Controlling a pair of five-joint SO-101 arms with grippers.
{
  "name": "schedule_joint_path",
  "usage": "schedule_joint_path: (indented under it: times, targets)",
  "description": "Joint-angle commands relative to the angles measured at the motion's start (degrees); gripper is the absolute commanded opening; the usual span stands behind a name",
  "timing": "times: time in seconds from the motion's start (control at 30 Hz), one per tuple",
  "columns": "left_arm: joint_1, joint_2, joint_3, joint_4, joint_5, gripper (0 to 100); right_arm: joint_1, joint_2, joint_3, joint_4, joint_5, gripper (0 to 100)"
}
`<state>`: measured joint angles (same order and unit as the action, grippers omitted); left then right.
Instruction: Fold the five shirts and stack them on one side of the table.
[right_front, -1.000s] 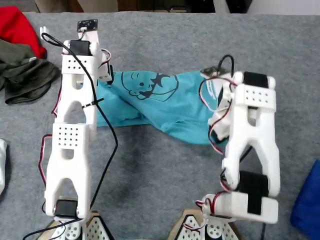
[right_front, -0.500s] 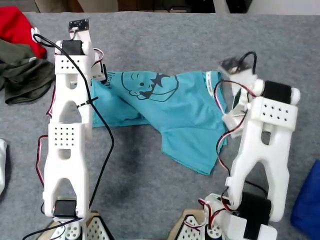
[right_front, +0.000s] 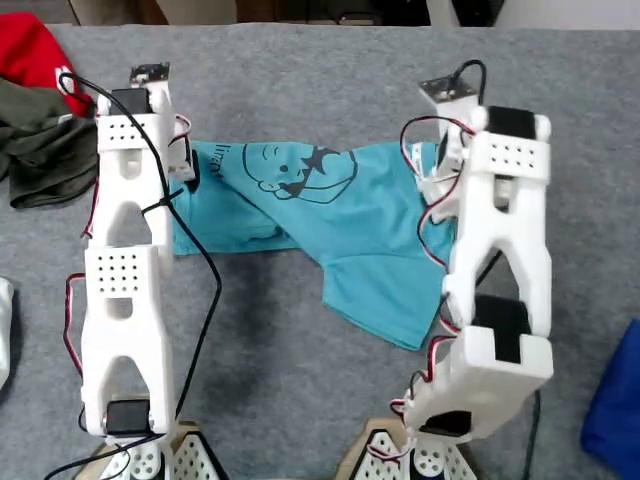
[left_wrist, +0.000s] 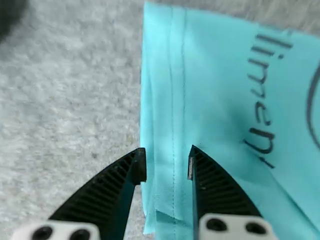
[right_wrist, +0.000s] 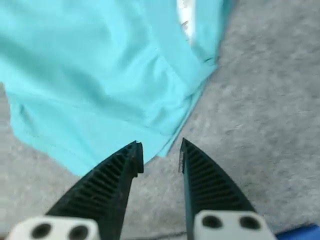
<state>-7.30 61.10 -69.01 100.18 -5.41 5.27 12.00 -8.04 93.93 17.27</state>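
Seen from above, a grey table (right_front: 300, 90) with 2 white robot arms reaching away from the near edge. At the far left corner lies a red garment (right_front: 30, 50), touching a crumpled dark olive garment (right_front: 50, 145) just beside it. The left arm (right_front: 125, 290) stands next, its tip at the left end of the teal shirt (right_front: 360, 230). In its wrist view the left gripper (left_wrist: 166, 165) is released, its 2 black fingers (left_wrist: 125, 177) parted a little and straddling the shirt's stitched hem, 1 finger over bare table and the other over cloth; it pinches nothing. The teal shirt lies flat in the middle of the table between the 2 arms, printed side up with a dark line drawing, and 1 flap reaches toward the near edge. The right arm (right_front: 500, 250) covers the shirt's right end; the right gripper (right_wrist: 161, 152) is likewise released, fingers apart above the shirt's rumpled edge where cloth meets table, grasping nothing. At the right edge, toward the near side, lies a blue garment (right_front: 615, 400), well apart from the teal shirt.
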Motion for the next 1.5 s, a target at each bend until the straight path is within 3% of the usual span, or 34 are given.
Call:
schedule_joint_path:
  times: [0.0, 0.23, 0.5, 0.63, 0.93, 1.17, 1.33, 1.47]
  targets:
    - [1.14, -0.57, 2.29, 0.53, -0.79, 15, -3.3, -0.75, -2.68, 5.45, 6.86, 13.6]
    - [2.9, -0.57, 4.04, 0.53, -4.22, 15, -2.59, -13.32, 9.54, -1.76, 25.93, 13.4]
    - [3.08, -0.57, 4.22, 0.53, -4.31, 15, 1.36, -3.74, 7.69, -25.05, 24.97, 13.3]
    - [3.16, -0.57, 4.22, 0.53, -4.31, 15, 0.04, 9.27, -4.35, -27.16, 21.63, 8.9]
    - [3.16, -0.57, 4.22, 0.53, -6.51, 15, -3.38, 39.69, -42.77, -17.76, 17.93, 6.5]
    - [3.16, -0.57, 4.22, 0.53, -6.59, 15, -2.07, 60.35, -72.48, -11.69, 18.29, 2.7]
    - [3.16, -0.57, 4.31, 0.53, -6.59, 15, -0.48, 67.82, -86.29, -11.78, 18.29, 2.7]
    - [3.16, -0.57, 5.54, 0.53, -6.68, 15, 1.1, 67.03, -86.99, -13.45, 18.37, 2.7]
